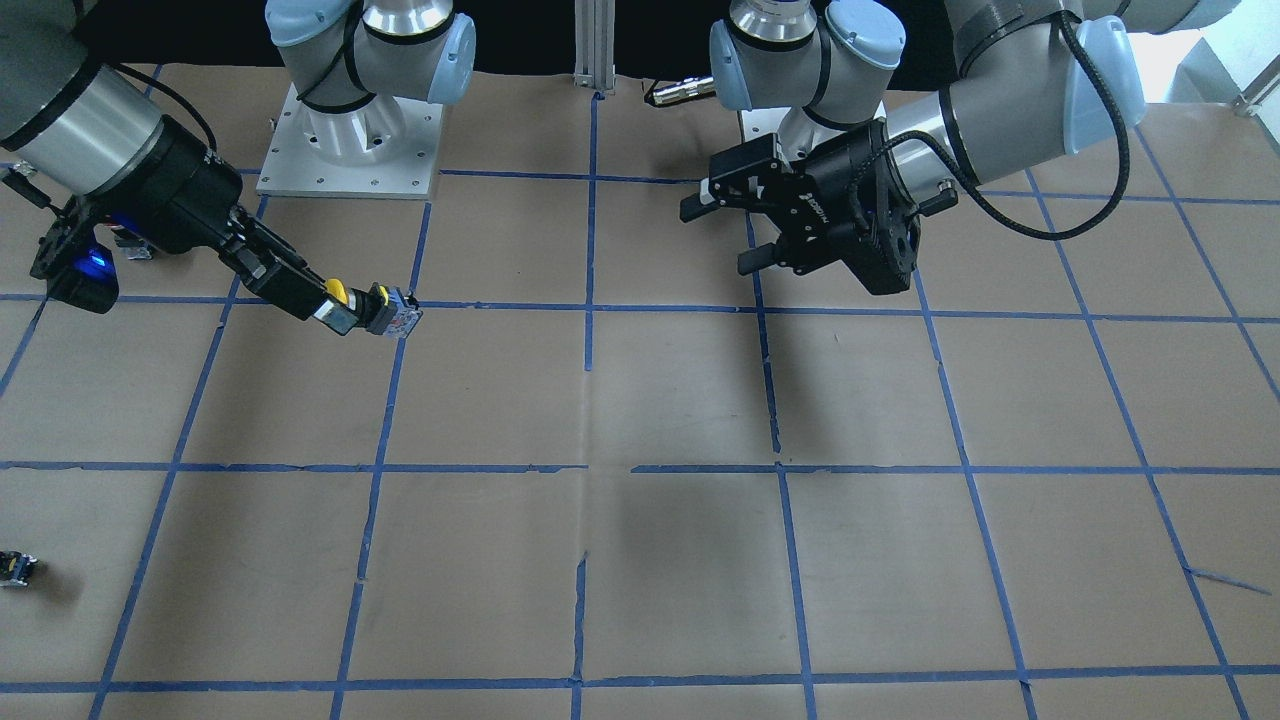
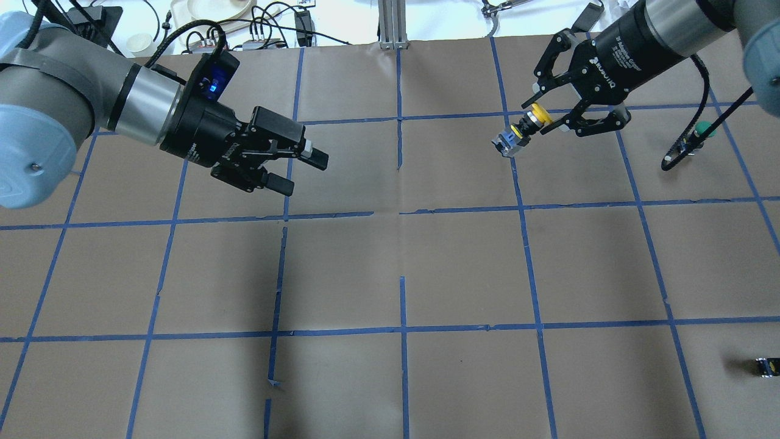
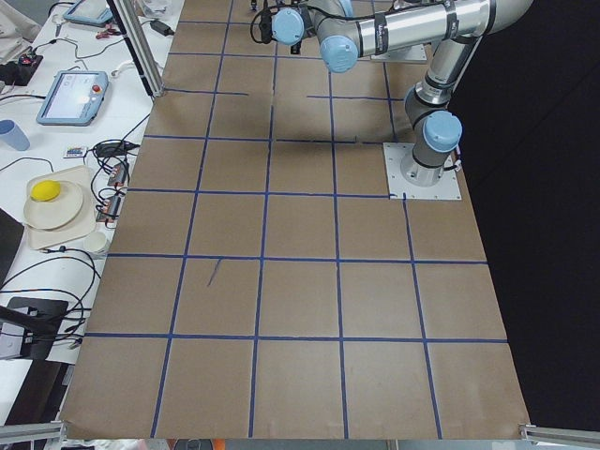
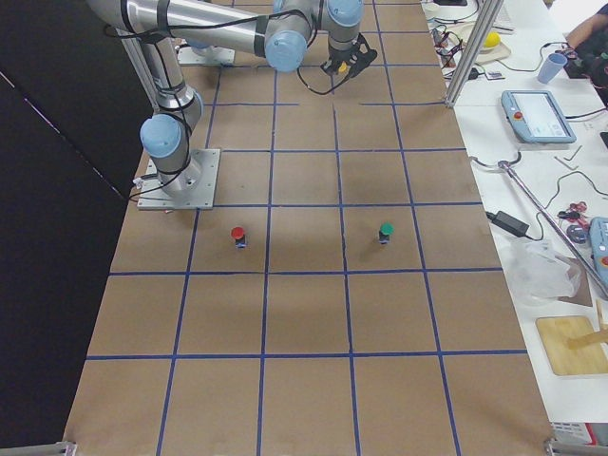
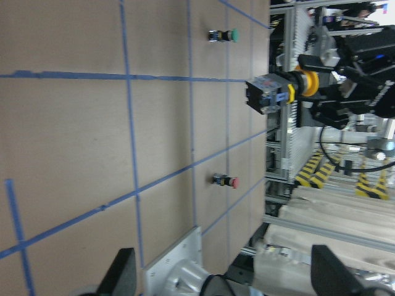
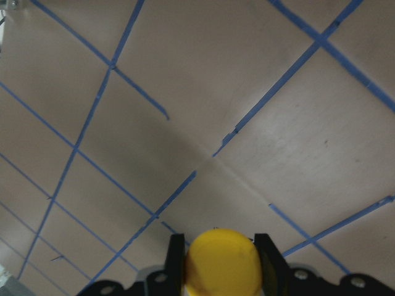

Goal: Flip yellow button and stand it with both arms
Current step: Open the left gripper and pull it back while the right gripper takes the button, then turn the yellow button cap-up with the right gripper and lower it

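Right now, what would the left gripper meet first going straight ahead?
Way looks free up to the yellow button in the right gripper; the aim seems slightly off, so it may miss.

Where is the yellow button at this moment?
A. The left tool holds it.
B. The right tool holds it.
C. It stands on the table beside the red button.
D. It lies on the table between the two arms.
B: the yellow button is clamped by its cap in the right tool, while the left tool is open and empty.
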Robot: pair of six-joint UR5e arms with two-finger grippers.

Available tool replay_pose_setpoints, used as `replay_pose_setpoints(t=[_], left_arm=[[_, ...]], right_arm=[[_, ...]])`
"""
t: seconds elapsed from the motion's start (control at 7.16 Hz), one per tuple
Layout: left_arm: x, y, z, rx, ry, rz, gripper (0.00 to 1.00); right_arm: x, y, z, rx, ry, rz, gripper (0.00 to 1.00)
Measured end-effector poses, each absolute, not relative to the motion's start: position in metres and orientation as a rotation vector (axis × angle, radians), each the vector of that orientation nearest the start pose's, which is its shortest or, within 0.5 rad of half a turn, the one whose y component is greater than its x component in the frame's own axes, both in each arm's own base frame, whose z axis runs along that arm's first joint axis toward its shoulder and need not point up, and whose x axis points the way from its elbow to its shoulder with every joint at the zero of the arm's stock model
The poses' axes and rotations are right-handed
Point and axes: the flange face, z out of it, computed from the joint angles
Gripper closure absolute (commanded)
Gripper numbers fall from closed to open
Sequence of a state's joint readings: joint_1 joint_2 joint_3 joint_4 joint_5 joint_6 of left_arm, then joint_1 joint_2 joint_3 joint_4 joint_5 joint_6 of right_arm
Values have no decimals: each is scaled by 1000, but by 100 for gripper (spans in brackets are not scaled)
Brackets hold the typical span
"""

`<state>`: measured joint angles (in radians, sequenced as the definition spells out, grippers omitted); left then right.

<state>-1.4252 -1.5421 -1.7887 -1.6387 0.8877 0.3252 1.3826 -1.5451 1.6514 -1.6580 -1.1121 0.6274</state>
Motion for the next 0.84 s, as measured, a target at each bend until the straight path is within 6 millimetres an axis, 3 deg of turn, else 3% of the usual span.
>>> replay_pose_setpoints(t=[0.28,0.56,0.7,0.84], left_arm=[[-100,-479,424,-148,-2761,-133,1],[-76,-493,461,-137,-3027,-105,1],[-69,-501,480,-147,-3125,-88,1],[-78,-505,492,-172,-3167,-80,1]], right_arm=[[59,-522,431,1103,2706,131,84],[31,-514,400,1212,2908,133,84],[7,-507,382,1298,2978,122,84],[-21,-499,365,1402,3004,107,84]])
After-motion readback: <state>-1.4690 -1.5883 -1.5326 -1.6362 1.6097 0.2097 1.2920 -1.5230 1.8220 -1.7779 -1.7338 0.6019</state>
